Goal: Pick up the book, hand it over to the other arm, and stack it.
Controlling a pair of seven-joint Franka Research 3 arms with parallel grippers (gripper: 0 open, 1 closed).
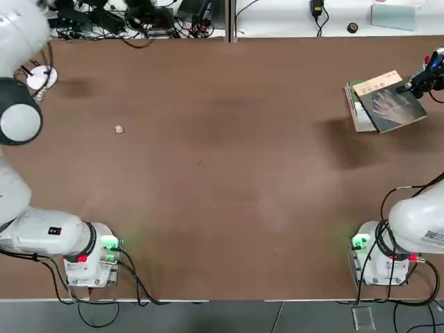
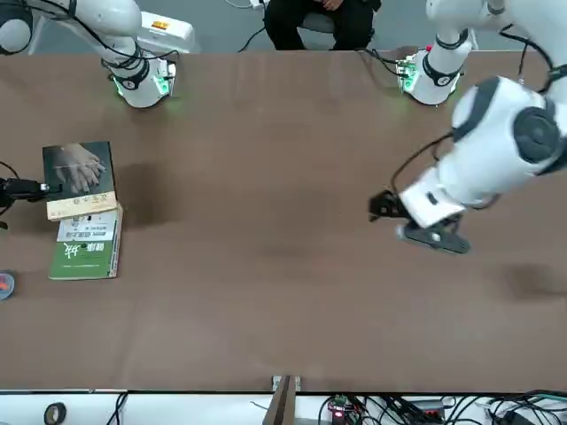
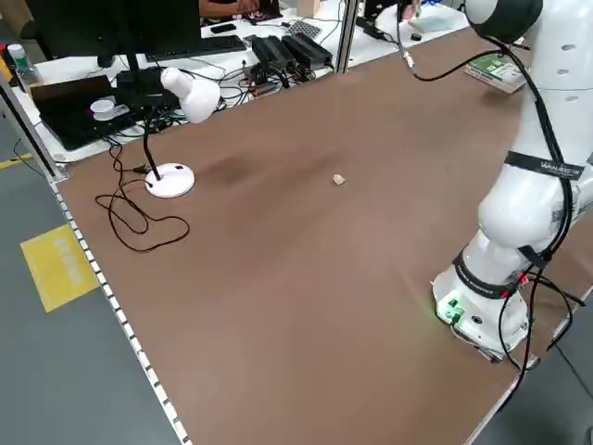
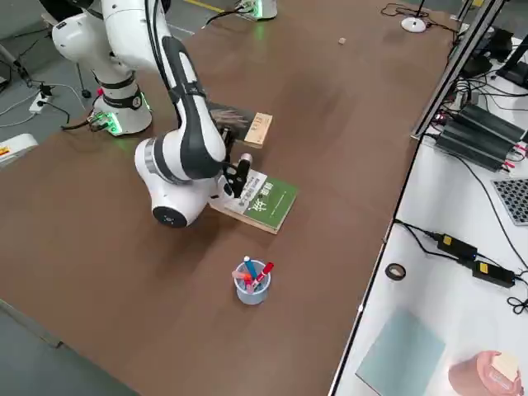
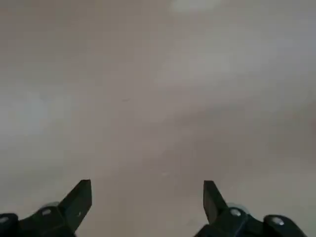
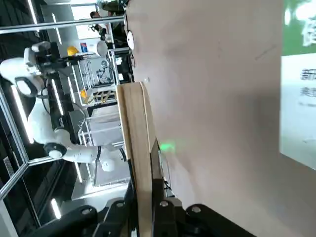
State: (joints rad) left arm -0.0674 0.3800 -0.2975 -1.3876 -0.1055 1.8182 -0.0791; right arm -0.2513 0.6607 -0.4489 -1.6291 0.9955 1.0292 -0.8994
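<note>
Right gripper [image 1: 408, 86] is clenching the side edge of the book [image 1: 390, 103], fingers pinched tight on the dark cover; the wrist view is showing the book [image 6: 138, 163] edge-on between the black fingers [image 6: 160, 207]. The book is sitting partly over the green-and-white book [image 2: 87, 249], at the far right side of the table [image 1: 222, 173] as seen from overhead. From across the table, the dark cover with the pale hands is facing up and overlapping the far end of the larger volume. Whether it is resting on that book or hovering just above it, I cannot tell.

A cup of pens [image 4: 252, 281] is standing near the green-and-white book [image 4: 262, 200], apart from it, towards the table edge.

Left gripper [image 2: 399, 220] is hanging over bare tabletop on the left half, fingers [image 5: 79, 200] spread wide and grasping nothing. A small pale scrap [image 1: 118, 128] is lying on the table on that side. A white desk lamp [image 3: 181, 125] is standing at the far left corner.

A person [image 2: 319, 22] is sitting behind the arms' bases.
</note>
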